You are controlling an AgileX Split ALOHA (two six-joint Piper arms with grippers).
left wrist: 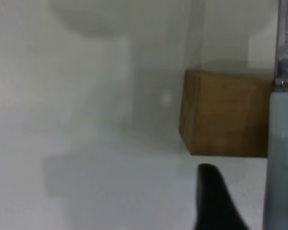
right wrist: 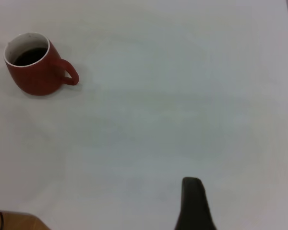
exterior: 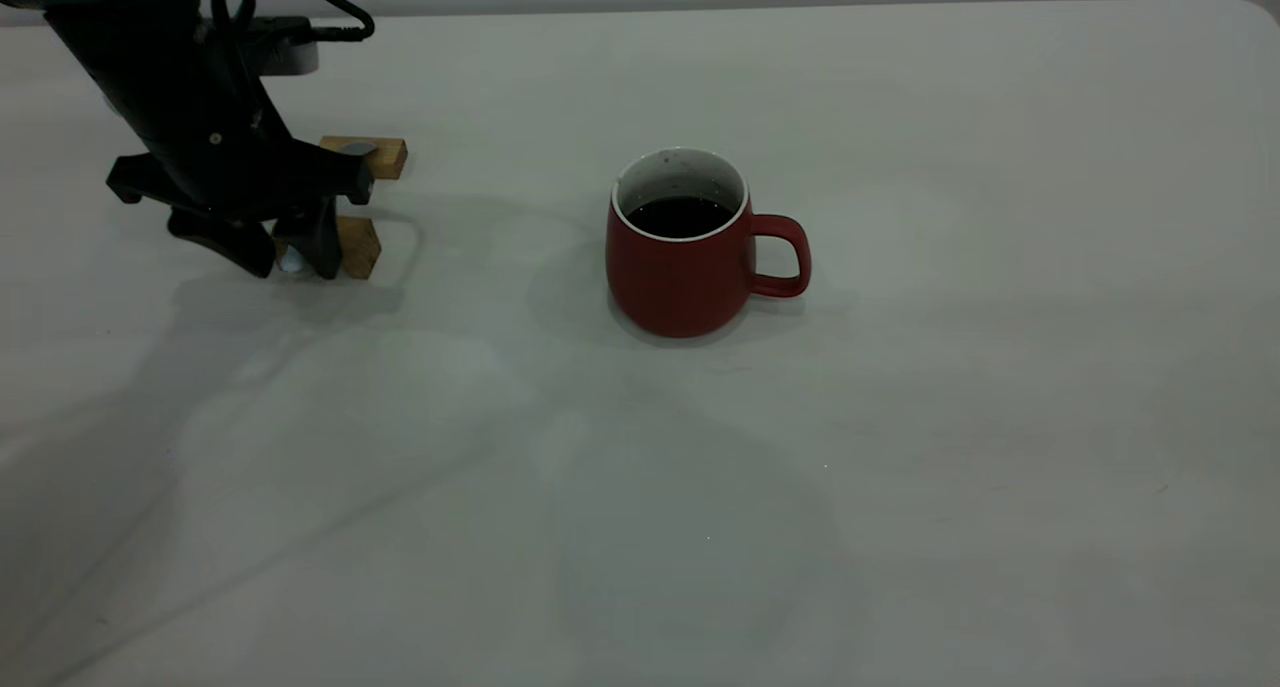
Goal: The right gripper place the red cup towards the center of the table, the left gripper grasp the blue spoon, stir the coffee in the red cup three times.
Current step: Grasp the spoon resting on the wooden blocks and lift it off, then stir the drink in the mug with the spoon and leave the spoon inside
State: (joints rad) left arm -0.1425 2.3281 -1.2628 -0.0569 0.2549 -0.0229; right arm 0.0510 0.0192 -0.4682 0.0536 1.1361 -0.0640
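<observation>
The counter (exterior: 900,527) in front of you is a plain off-white matte top, bare apart from a handful of things. The red cup (exterior: 682,267) stands upright near its middle, handle turned toward the right arm's side, with dark coffee (exterior: 680,216) well below the white rim; by where it stands, the placing step looks done, and it sits in the open where a spoon can come in from above. Well apart from it, on the left side, the blue spoon (left wrist: 282,163) lies across two wooden blocks (exterior: 372,155), most likely propped there so its handle clears the counter and fingers can get under and around it. Your left gripper (exterior: 295,259) is down over the nearer block, jaws spread, one finger on each side of the pale handle and not yet pinching it; the left wrist view shows the handle and its metal neck just beside one black fingertip (left wrist: 216,201), with the block behind. The right gripper (right wrist: 192,206) is off to the far side, well away from the cup; only one finger shows, so you cannot tell whether it is spread or closed.
</observation>
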